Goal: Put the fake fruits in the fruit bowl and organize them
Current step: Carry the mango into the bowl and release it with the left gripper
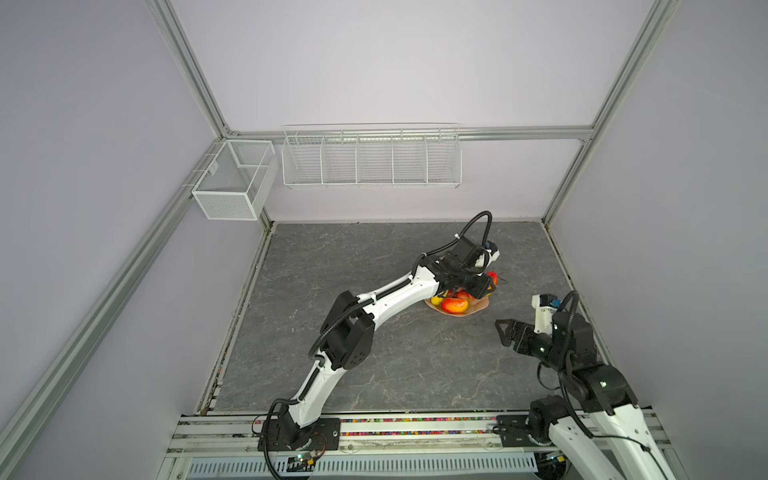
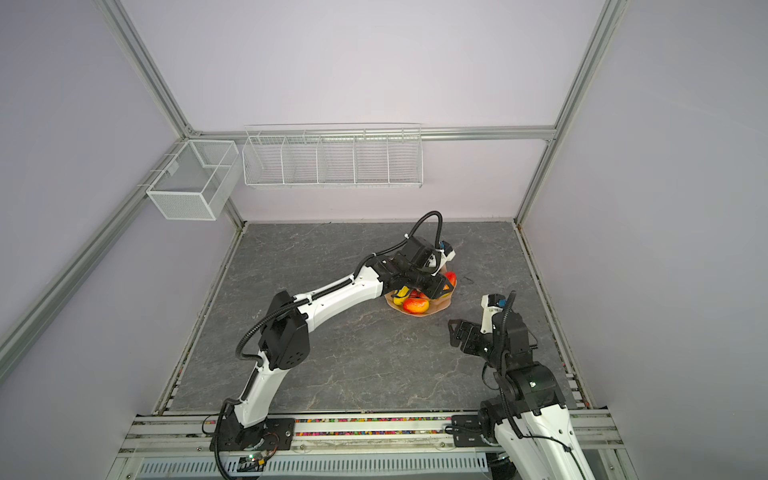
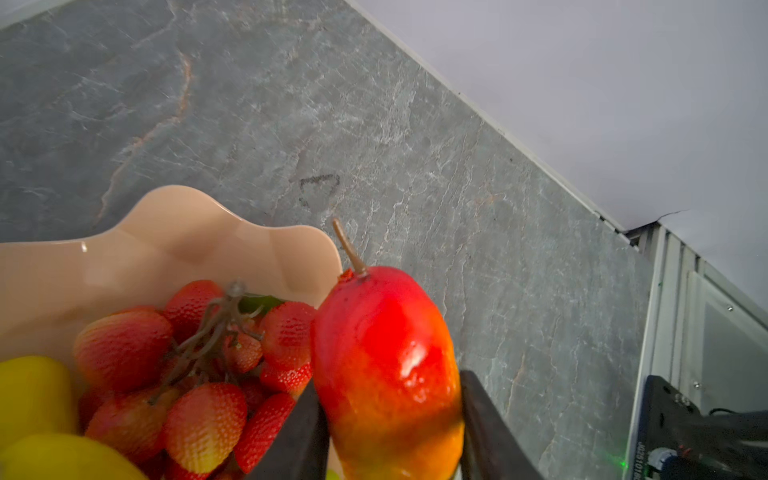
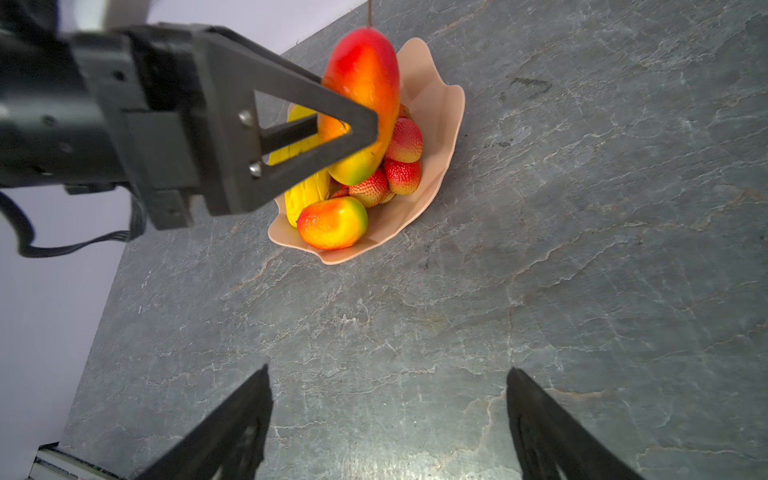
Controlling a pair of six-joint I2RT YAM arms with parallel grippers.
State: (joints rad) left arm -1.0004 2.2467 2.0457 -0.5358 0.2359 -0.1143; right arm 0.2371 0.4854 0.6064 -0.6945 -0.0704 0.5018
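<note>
The peach-pink fruit bowl [image 1: 478, 309] [image 2: 440, 312] [image 3: 178, 232] [image 4: 440, 137] sits right of the table's middle. In it lie a red-orange mango [image 4: 332, 222] [image 1: 454, 305] [image 2: 415, 306], yellow bumpy fruits [image 4: 305, 191] [image 3: 33, 390] and the red lychee bunch [image 3: 199, 365] [image 4: 399, 166]. My left gripper [image 3: 388, 382] [image 4: 357, 129] [image 1: 484, 286] is shut on a second mango [image 3: 386, 332] [image 4: 365, 70], held just above the lychees with its stem end past the rim. My right gripper [image 4: 388, 374] [image 1: 500, 328] [image 2: 453, 328] hangs open over bare table, near the bowl's right front.
White wire baskets [image 1: 372, 160] hang on the back wall and a mesh box on the left wall. Aluminium frame posts close in the grey stone table [image 1: 353, 374]. A dark scribble [image 3: 320, 187] marks the table beyond the bowl. The arms' base rail [image 1: 415, 428] runs along the front.
</note>
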